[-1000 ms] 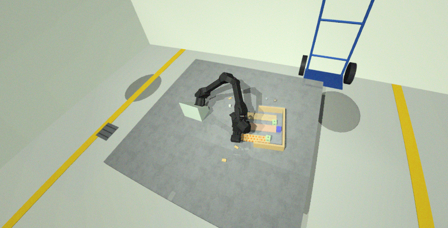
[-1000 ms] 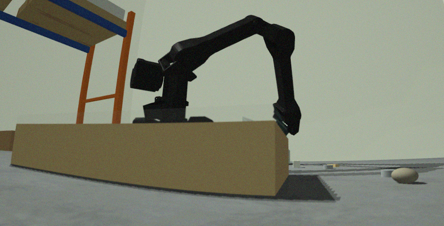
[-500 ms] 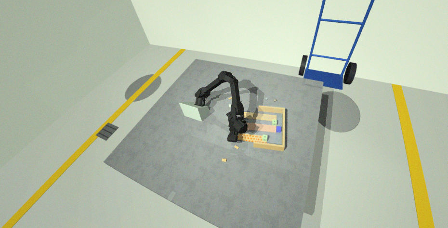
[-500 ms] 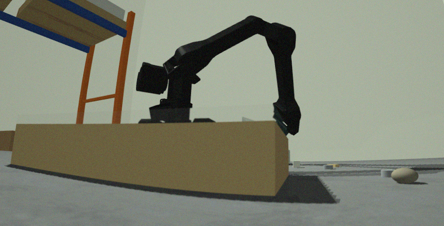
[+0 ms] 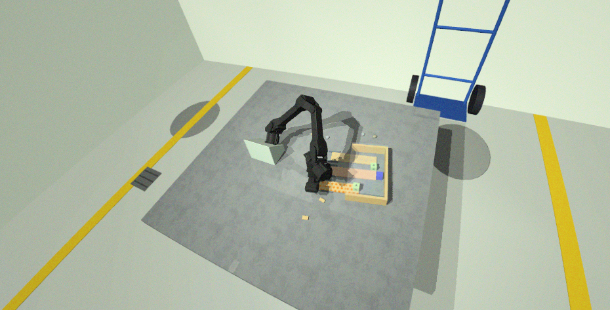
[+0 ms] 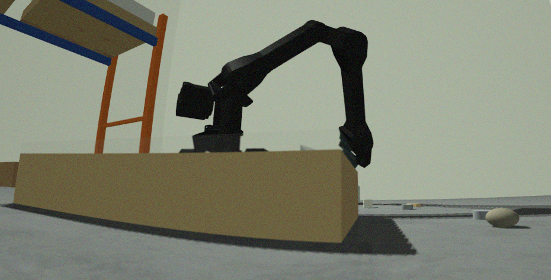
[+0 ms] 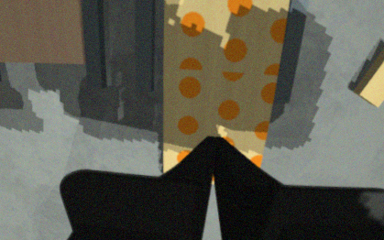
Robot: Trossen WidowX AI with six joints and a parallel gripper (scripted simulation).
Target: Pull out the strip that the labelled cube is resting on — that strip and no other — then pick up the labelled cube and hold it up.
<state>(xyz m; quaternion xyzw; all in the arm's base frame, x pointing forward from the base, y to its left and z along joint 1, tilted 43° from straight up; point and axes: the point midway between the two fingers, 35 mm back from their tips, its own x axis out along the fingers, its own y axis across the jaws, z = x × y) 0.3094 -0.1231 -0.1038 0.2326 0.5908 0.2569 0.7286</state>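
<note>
My black gripper [image 7: 214, 140] is shut, its fingertips meeting over the near end of the orange-dotted strip [image 5: 337, 187] [image 7: 230, 91]; contact there is hidden. In the top view the arm covers the fingertips. A green cube [image 5: 356, 187] with a dark mark rests on the dotted strip's far end. Another marked green cube [image 5: 373, 166] stands at the far end of the plain tan strip [image 5: 351, 157]. The marks are too small to read. A blue cube [image 5: 379, 175] sits at the far end of the salmon strip [image 5: 351, 173] [image 7: 36, 32].
A wooden tray wall [image 5: 366, 198] surrounds the strips on three sides, and the dotted strip reaches out of its open side. Dark guide rails [image 7: 97, 46] run beside the strips. Small tan blocks [image 5: 305, 217] [image 7: 383, 75] lie outside. A tan wall [image 6: 185, 193] hides the strips in the exterior view.
</note>
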